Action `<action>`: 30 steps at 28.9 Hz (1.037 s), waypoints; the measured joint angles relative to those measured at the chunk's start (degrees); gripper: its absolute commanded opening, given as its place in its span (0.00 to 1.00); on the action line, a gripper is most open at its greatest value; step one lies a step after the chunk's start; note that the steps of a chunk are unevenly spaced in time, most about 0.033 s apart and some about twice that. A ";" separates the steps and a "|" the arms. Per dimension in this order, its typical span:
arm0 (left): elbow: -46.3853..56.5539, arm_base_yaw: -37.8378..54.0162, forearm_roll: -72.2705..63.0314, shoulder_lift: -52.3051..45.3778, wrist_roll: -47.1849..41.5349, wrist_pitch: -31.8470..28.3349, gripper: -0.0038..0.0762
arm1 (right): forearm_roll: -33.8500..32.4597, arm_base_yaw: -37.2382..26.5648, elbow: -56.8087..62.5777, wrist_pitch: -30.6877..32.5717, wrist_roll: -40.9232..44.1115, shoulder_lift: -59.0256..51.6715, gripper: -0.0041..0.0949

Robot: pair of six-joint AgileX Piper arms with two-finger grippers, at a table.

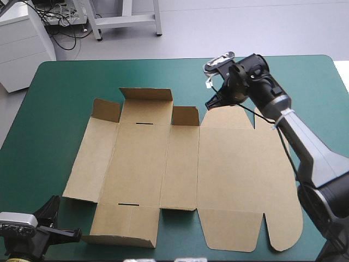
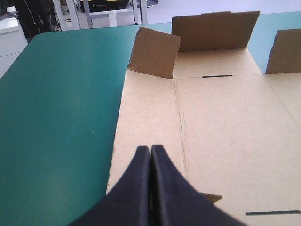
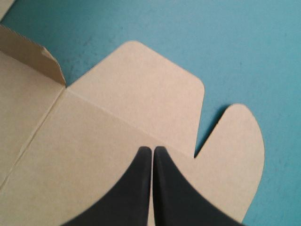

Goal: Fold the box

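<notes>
High view: set above and behind, facing forward and down, far enough to take in the whole table (image 1: 54, 93) and box (image 1: 180, 169).
Left wrist view: low at the box's near-left corner, facing along the left gripper (image 2: 150, 149) toward the far edge.
Right wrist view: steeply down past the right gripper (image 3: 153, 149), very close.
Shared with high view: raised flaps (image 2: 155, 52) from the left wrist, rounded flap (image 3: 141, 89) from the right.

plain brown box (image 1: 218, 174), only thin dark slots (image 2: 217, 76) ahead of the black left claw (image 2: 150, 149); solid teal-green cover (image 1: 65, 87) beside it; right claw (image 3: 153, 149) black too.
</notes>
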 measured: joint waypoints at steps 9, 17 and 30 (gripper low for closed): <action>0.26 0.00 0.00 0.00 0.00 -0.72 0.60 | 1.58 -2.65 30.93 -9.85 7.49 -24.23 0.04; 0.26 0.00 0.00 0.00 -0.91 -0.78 0.67 | 1.91 -2.65 52.73 -15.59 13.61 -47.19 0.04; -9.45 0.00 -0.11 7.50 -0.91 0.19 0.67 | 1.56 -2.65 68.77 -14.22 15.09 -72.94 0.04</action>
